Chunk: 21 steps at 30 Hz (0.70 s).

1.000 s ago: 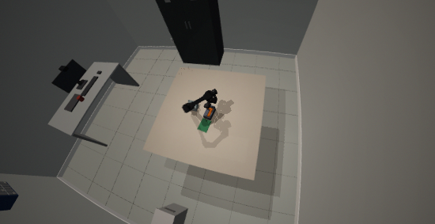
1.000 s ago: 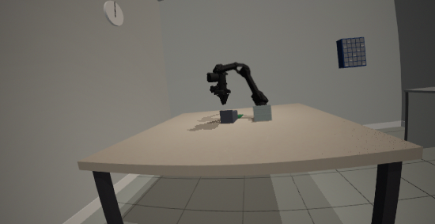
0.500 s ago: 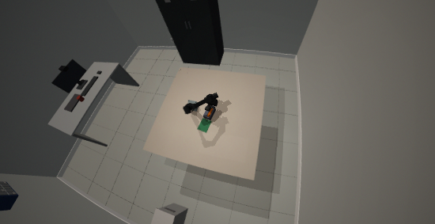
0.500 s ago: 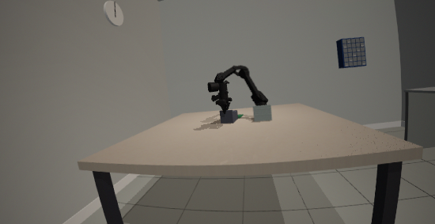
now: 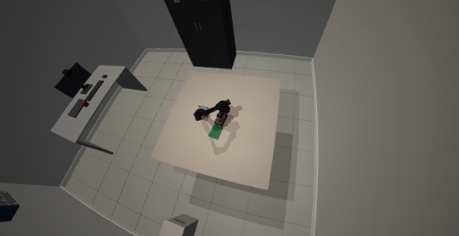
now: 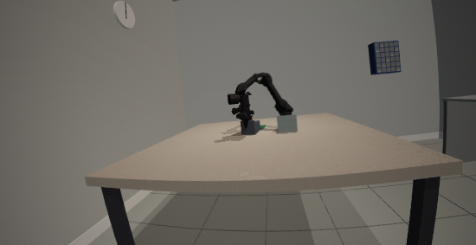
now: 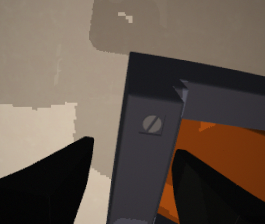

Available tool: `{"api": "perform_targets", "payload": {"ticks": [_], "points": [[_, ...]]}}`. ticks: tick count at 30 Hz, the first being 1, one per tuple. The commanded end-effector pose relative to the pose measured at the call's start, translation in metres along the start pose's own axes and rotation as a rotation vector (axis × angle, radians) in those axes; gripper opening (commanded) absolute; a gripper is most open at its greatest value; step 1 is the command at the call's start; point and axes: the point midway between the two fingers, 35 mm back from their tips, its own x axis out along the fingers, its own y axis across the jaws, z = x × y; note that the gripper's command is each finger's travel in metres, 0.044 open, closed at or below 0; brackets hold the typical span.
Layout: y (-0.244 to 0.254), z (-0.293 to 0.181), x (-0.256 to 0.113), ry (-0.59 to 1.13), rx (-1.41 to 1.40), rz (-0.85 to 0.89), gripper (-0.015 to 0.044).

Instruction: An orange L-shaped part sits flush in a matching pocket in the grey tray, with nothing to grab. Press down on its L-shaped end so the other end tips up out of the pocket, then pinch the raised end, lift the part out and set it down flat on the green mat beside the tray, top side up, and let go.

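Observation:
The orange part [image 7: 223,160] [image 5: 223,118] sits in the grey tray [image 7: 138,175] [image 6: 255,129]. In the wrist view a strip of the pocket's inner wall shows above its near edge, and in the exterior view no orange shows above the tray's rim, so I can't tell if it is tipped; its far end is out of the wrist view. My gripper [image 7: 134,152] [image 6: 246,125] is partly open and empty, low at the tray's end. One finger is outside the tray wall, the other over the orange part. The green mat [image 5: 215,133] [image 6: 263,126] lies beside the tray.
The arm's pale base block [image 6: 287,124] stands on the wooden table [image 5: 246,157] [image 6: 277,163] to one side of the tray. A round screw head [image 7: 152,124] sits on the tray's rim. A desk [image 5: 89,115] and a dark cabinet [image 5: 209,23] stand away from the table.

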Motion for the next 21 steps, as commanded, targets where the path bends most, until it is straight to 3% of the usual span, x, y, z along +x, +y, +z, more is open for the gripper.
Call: {"api": "perform_targets", "payload": {"ticks": [1,21], "points": [[-0.0018,-0.002,0.0086,0.005,-0.011,-0.013,0.018],[0.0,-0.0011,0.0074,0.002,-0.003,-0.002,0.018]]}}
